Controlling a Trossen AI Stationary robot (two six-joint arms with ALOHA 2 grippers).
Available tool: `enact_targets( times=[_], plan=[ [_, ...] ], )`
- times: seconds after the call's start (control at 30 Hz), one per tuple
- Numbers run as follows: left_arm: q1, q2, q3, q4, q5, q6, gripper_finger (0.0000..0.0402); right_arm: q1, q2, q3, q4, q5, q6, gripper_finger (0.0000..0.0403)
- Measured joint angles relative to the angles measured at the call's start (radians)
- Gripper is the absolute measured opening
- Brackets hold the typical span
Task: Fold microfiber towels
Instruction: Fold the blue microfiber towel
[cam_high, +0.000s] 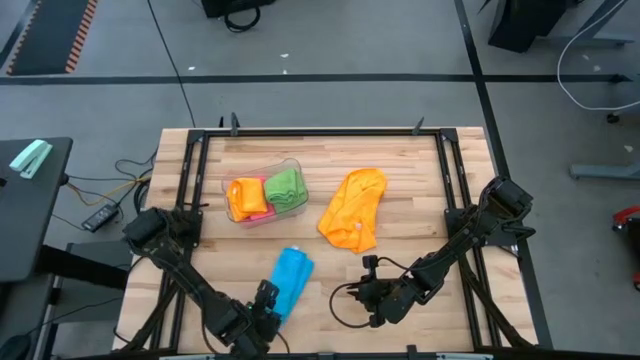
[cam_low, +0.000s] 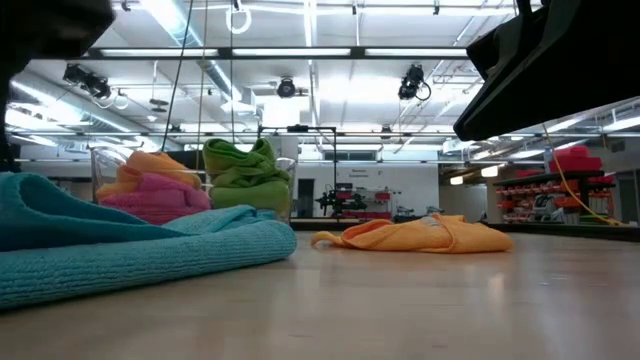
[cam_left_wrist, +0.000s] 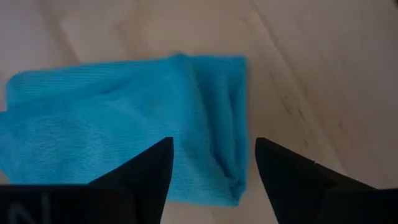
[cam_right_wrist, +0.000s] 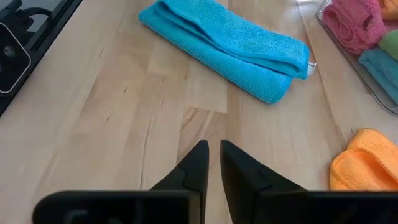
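Note:
A sky blue towel (cam_high: 292, 278) (cam_right_wrist: 224, 46) lies folded into a long strip on the wooden table, near the front edge. My left gripper (cam_high: 268, 303) (cam_left_wrist: 214, 168) hovers open over the strip's near end (cam_left_wrist: 217, 143), one finger on either side of a fold; I see no touch. My right gripper (cam_high: 358, 297) (cam_right_wrist: 214, 162) stands shut and empty to the right of the blue towel, pointing toward it. An orange towel (cam_high: 355, 208) (cam_low: 420, 235) lies crumpled on the table, farther back and to the right.
A clear plastic tub (cam_high: 262, 172) at the back left holds folded orange, pink and green towels (cam_low: 160, 185). A black frame (cam_high: 320, 132) runs around the tabletop. Bare wood lies between the blue towel and my right gripper.

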Motion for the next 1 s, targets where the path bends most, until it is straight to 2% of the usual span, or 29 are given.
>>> enact_targets(
  times=[0.2, 0.47, 0.6, 0.8, 1.0],
  plan=[
    [-0.009, 0.057, 0.000, 0.006, -0.010, 0.020, 0.0229, 0.000, 0.000, 0.000, 0.001, 0.000, 0.001, 0.0049],
    [-0.002, 0.092, 0.006, 0.011, -0.044, 0.042, 0.0186, 0.000, 0.000, 0.000, 0.003, 0.000, 0.000, 0.0049],
    [-0.002, 0.108, 0.005, 0.033, -0.053, 0.011, 0.0141, 0.000, 0.000, 0.000, 0.004, 0.000, 0.001, 0.0049],
    [0.018, 0.107, 0.002, 0.109, -0.086, -0.046, 0.0020, -0.005, 0.000, 0.000, 0.017, 0.000, 0.000, 0.0049],
    [0.073, 0.113, 0.030, 0.251, -0.075, -0.038, 0.0024, -0.038, 0.055, 0.002, 0.174, -0.012, -0.057, 0.0049]
  ],
)
